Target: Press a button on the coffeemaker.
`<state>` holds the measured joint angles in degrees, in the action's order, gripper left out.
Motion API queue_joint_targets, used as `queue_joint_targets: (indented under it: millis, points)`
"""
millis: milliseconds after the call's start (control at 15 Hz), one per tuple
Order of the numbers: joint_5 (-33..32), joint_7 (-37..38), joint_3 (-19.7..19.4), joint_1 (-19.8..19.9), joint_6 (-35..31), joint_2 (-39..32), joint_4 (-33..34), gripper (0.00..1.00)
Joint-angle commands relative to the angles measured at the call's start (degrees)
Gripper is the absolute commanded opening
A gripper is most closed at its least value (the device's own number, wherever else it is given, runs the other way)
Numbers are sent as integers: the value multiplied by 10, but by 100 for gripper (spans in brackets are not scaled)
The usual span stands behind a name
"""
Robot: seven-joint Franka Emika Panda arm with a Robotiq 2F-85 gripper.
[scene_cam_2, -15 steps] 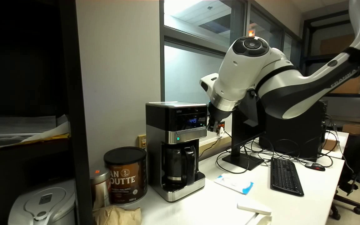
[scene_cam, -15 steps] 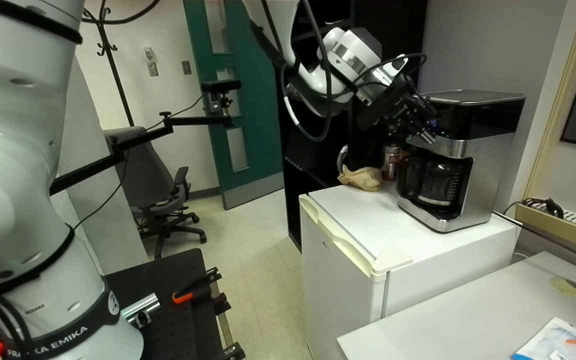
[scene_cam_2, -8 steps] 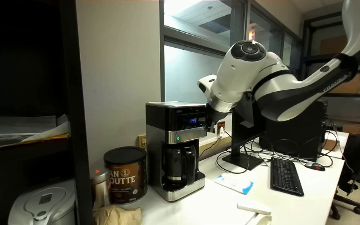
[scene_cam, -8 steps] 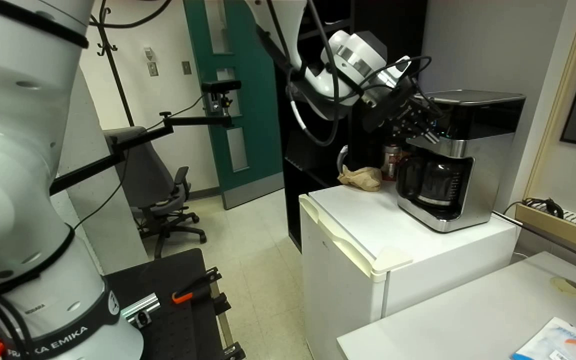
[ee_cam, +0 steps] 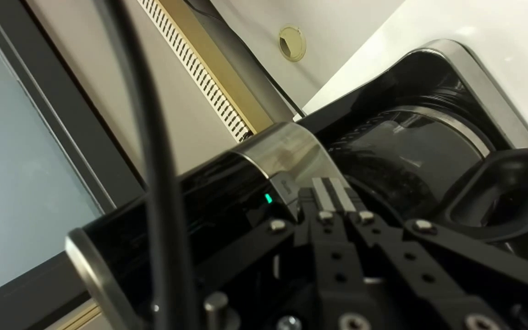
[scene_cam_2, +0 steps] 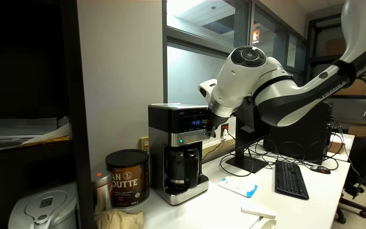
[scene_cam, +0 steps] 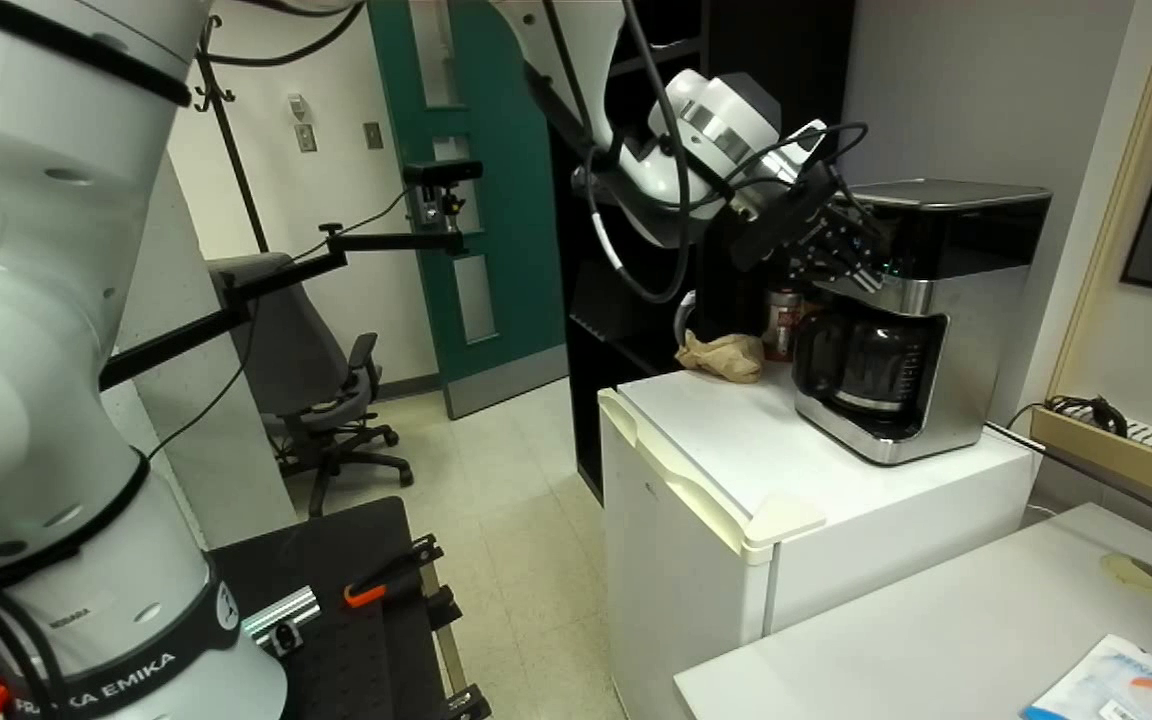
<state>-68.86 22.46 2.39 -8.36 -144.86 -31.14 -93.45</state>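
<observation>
The coffeemaker (scene_cam: pixel 981 350) is boxy, black on top and silver below. It stands upright and also shows in an exterior view (scene_cam_2: pixel 158 156) with a lit clock and a green-lit button (scene_cam_2: pixel 181 141) on its silver band. My gripper (scene_cam: pixel 872 281) is at its upper front; in an exterior view it (scene_cam_2: pixel 211 132) covers the right end of the panel. In the wrist view the gripper (ee_cam: pixel 333 195) is shut and empty, its tips over the silver band (ee_cam: pixel 287 149), just beside a grey lettered button (ee_cam: pixel 286 185). I cannot tell whether the tips touch the band.
The coffeemaker stands on a white mini-fridge (scene_cam: pixel 696 600). Its dark carafe (scene_cam: pixel 876 365) sits below the gripper, handle outward. A coffee tin (scene_cam_2: pixel 129 178) and a paper bag (scene_cam_2: pixel 119 219) are beside it. A black shelf (scene_cam_2: pixel 71 95), wall and desk (scene_cam: pixel 936 640) are near.
The arm has moved toward the coffeemaker and slightly down. The gripper has shifted from beside the panel's right edge to in front of it. The coffeemaker has not moved.
</observation>
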Motion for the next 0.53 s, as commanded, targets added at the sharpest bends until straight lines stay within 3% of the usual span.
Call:
queue_joint_targets:
  millis: [0,467]
  points:
    - [-4,3,-11,-7,-14,-18,28,0]
    - [-1,0,-10,-6,-15,-13,23,0]
